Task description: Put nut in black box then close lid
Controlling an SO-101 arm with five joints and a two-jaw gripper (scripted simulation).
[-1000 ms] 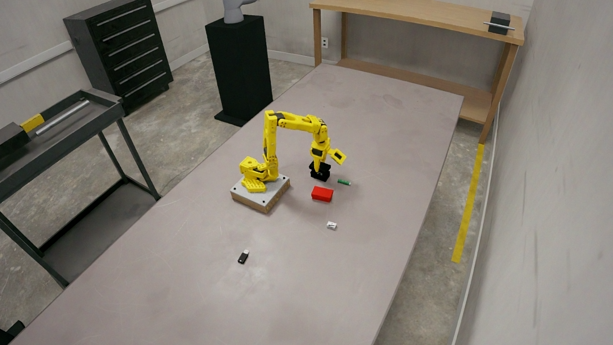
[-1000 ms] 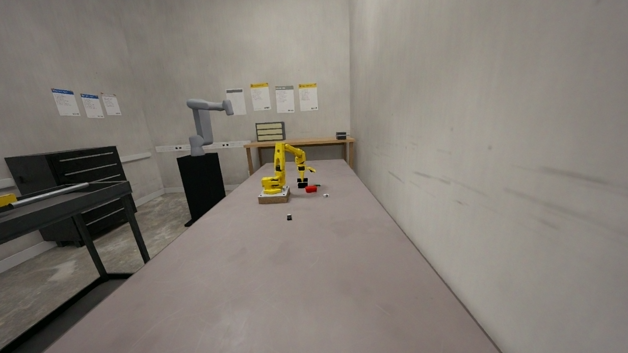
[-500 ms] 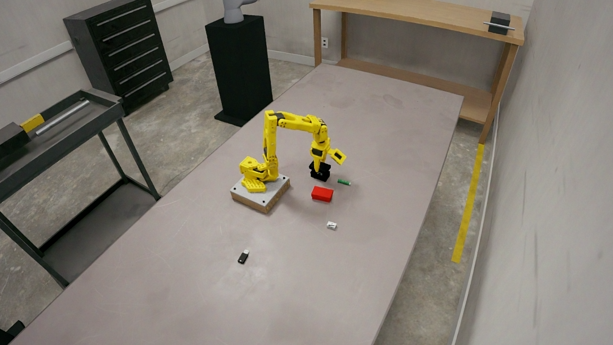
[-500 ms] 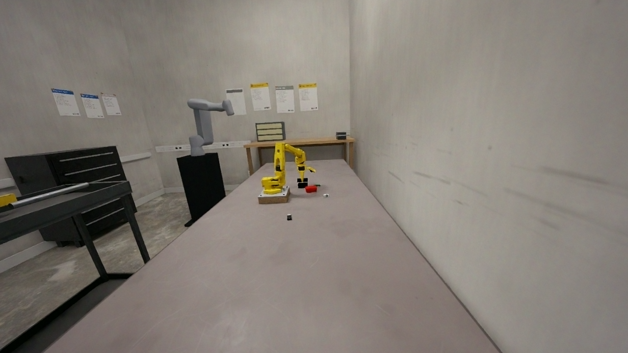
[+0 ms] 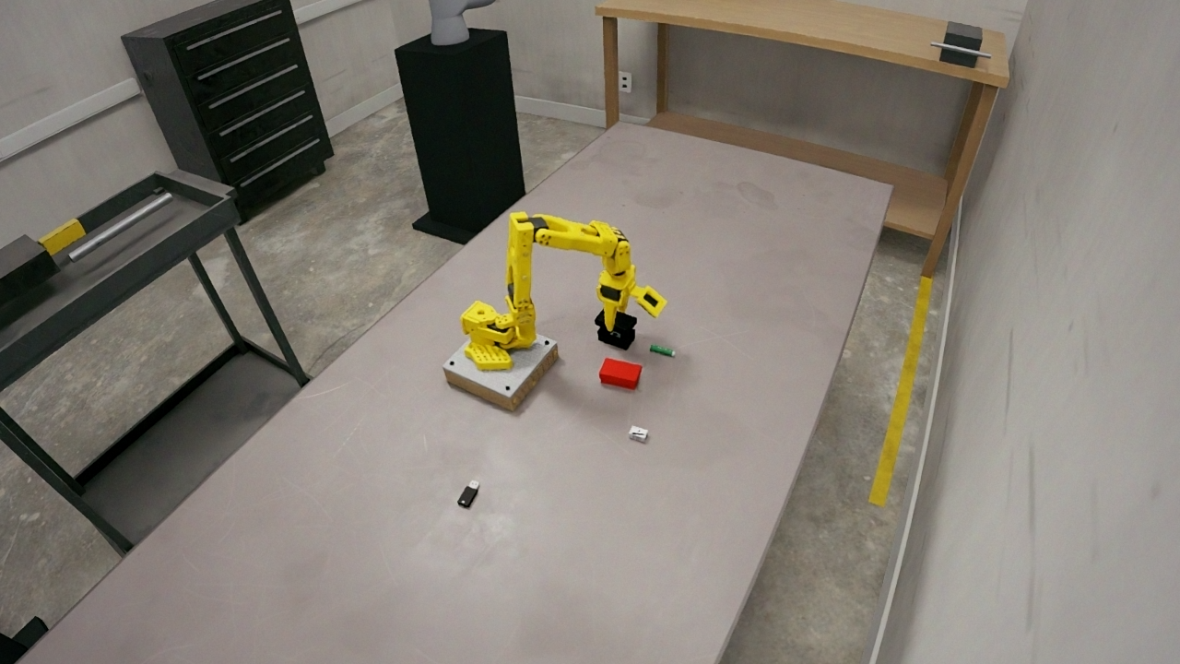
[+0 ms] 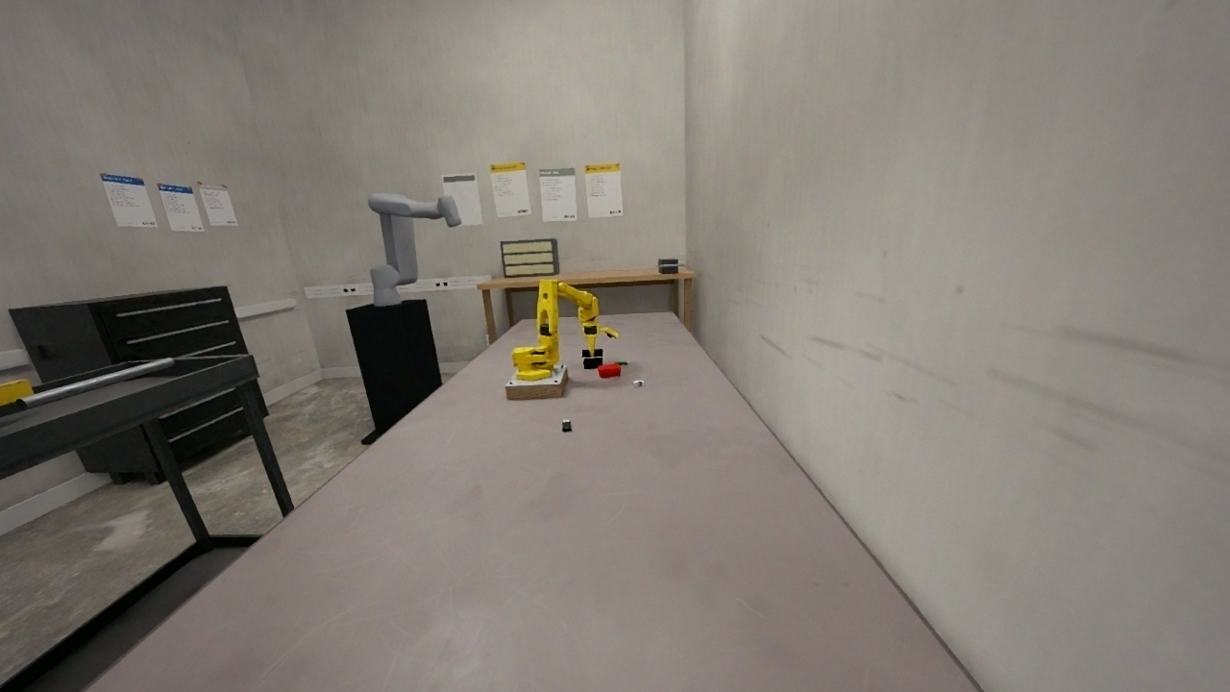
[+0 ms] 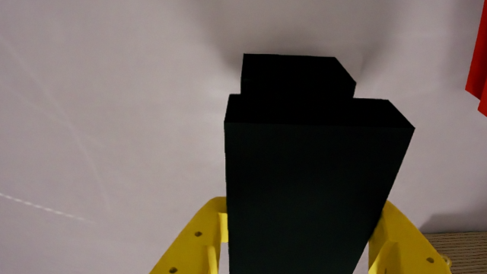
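Note:
My gripper (image 5: 611, 316) (image 6: 590, 352) (image 7: 304, 247) points straight down and is shut on the black lid (image 5: 619, 321) (image 7: 308, 175). The lid fills the middle of the wrist view between the two yellow fingers. It is right on top of the black box (image 5: 617, 337) (image 6: 591, 363) (image 7: 293, 74), whose far part shows beyond the lid's edge, a little offset. I cannot tell whether the lid is seated. The nut shows in no view.
A red box (image 5: 619, 372) (image 6: 610, 374) (image 7: 479, 68) lies just in front of the black box. A small green cylinder (image 5: 660, 349) lies to its right. A small white item (image 5: 637, 432) and a black USB stick (image 5: 467, 493) lie nearer the front. The arm's base block (image 5: 500, 373) stands to the left.

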